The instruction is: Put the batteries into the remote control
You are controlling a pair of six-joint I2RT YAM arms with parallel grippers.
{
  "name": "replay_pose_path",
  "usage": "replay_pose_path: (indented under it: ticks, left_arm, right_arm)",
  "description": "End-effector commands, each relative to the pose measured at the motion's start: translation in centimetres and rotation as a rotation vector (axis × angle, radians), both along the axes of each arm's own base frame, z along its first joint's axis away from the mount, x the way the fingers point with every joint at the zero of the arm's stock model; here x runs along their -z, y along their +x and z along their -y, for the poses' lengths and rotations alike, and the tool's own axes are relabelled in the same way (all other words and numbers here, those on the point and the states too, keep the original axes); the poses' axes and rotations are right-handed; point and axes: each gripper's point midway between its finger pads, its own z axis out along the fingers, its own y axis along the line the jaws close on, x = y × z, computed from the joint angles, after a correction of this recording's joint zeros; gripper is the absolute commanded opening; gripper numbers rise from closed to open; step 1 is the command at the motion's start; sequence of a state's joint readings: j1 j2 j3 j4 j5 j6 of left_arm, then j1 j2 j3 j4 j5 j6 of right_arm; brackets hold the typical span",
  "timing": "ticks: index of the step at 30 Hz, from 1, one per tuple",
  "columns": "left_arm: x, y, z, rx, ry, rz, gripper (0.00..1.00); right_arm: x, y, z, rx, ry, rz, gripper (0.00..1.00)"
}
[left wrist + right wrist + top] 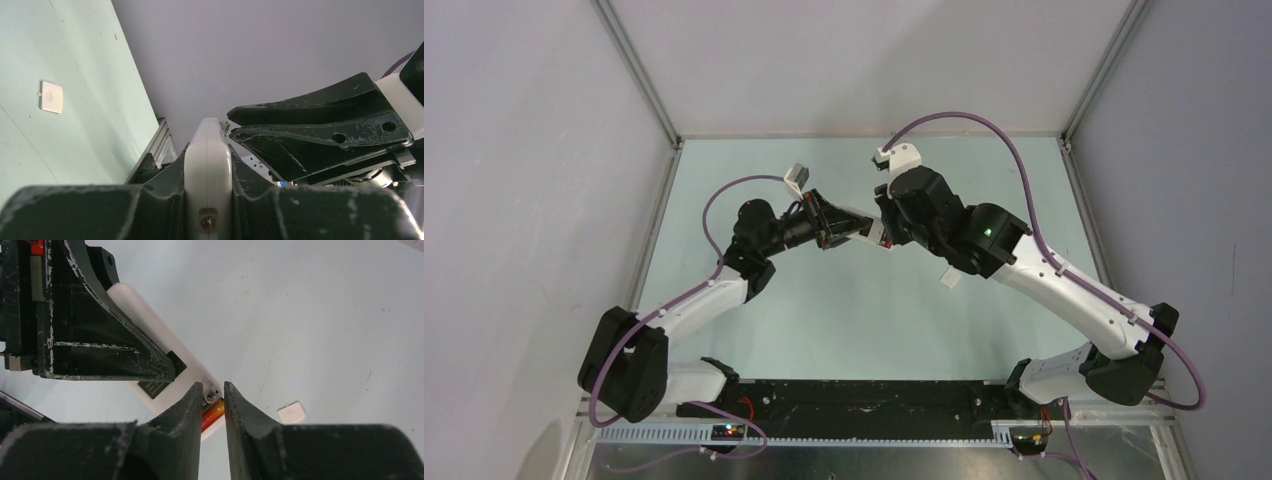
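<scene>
Clamping the remote control (208, 172) edge-on, the left gripper (209, 149) has its two black fingers pressed flat against the white casing on either side. The grip is firm, and the remote stands up out of the jaws toward the centre of the left wrist view. From above, this arm reaches in from the left and meets the other arm near the middle of the pale green table (874, 320), with the remote held up off the surface.

The right gripper (213, 390) comes in from the right of the top view, its tips at the end of the remote. In the right wrist view its fingers rise from the bottom edge with only a narrow gap between them. That gap lies over the open battery bay (207, 407) at the remote's lower end. An orange-red battery (212, 416) lies lengthwise in the bay and shows through the slit between the fingers. Just above it, level with the fingertips, sit two small silvery ends (214, 392); whether they belong to a second battery I cannot tell. Nor can I tell whether the right jaws are pinching anything or only straddling the bay.

A small white cover (291, 413) lies flat on the table at the lower right of that view, apart from both grippers and the remote.
</scene>
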State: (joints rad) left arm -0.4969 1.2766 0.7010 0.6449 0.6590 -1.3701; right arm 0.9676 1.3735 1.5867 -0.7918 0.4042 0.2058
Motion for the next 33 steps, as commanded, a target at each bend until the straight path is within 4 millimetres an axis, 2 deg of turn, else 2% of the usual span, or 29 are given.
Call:
replay_pose_path:
  ticks: [1, 19, 27, 33]
  left_arm:
    - [-1.2, -0.1, -0.1, 0.002, -0.022, 0.051, 0.00]
    - [-1.2, -0.1, -0.1, 0.002, -0.021, 0.054, 0.00]
    - [-1.2, 0.2, -0.1, -0.002, -0.020, 0.054, 0.00]
    - [-1.2, 0.4, 0.0, -0.005, -0.020, 0.053, 0.00]
  right_arm:
    - [-0.9, -0.4, 0.1, -0.021, 0.014, 0.022, 0.26]
    - [0.4, -1.3, 0.2, -0.079, 0.009, -0.060, 0.22]
    - [0.8, -1.7, 0.2, -0.088, 0.003, -0.092, 0.13]
    - [1.4, -2.2, 0.2, -0.093, 0.002, -0.130, 0.11]
